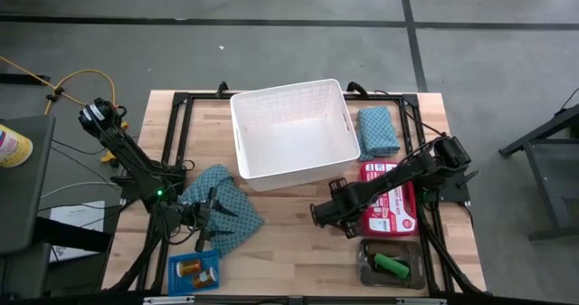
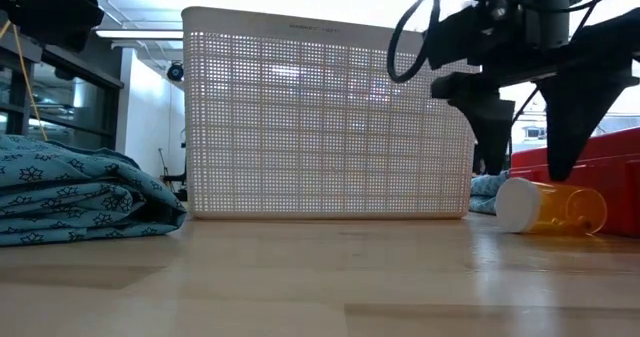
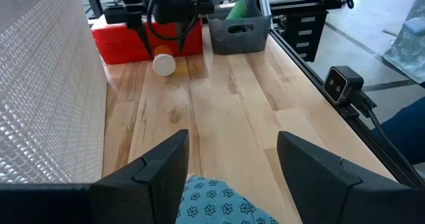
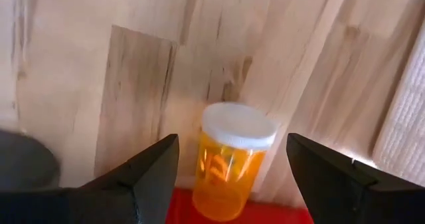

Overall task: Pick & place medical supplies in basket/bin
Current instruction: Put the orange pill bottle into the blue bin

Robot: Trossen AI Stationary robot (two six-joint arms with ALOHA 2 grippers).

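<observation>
Overhead and wrist views of the bench (image 1: 298,223). The white lattice basket (image 1: 294,128) stands at the middle of the far edge. A folded teal cloth (image 1: 377,130) lies just beside its right wall, near the far right corner; a second teal cloth (image 1: 220,207), spread loosely, lies toward the near left. The left gripper (image 1: 201,216) hovers over this cloth with its jaws wide and nothing between them. The right gripper (image 1: 323,214) is poised with its jaws wide, straddling without touching an orange pill bottle (image 4: 231,159) that lies on its side, white cap toward the basket, against the edge of a red case (image 1: 392,199). At the near left corner a blue mesh tray (image 1: 194,272) holds orange bottles; at the near right corner a grey tray (image 1: 392,264) holds a green oblong piece (image 1: 393,266).
</observation>
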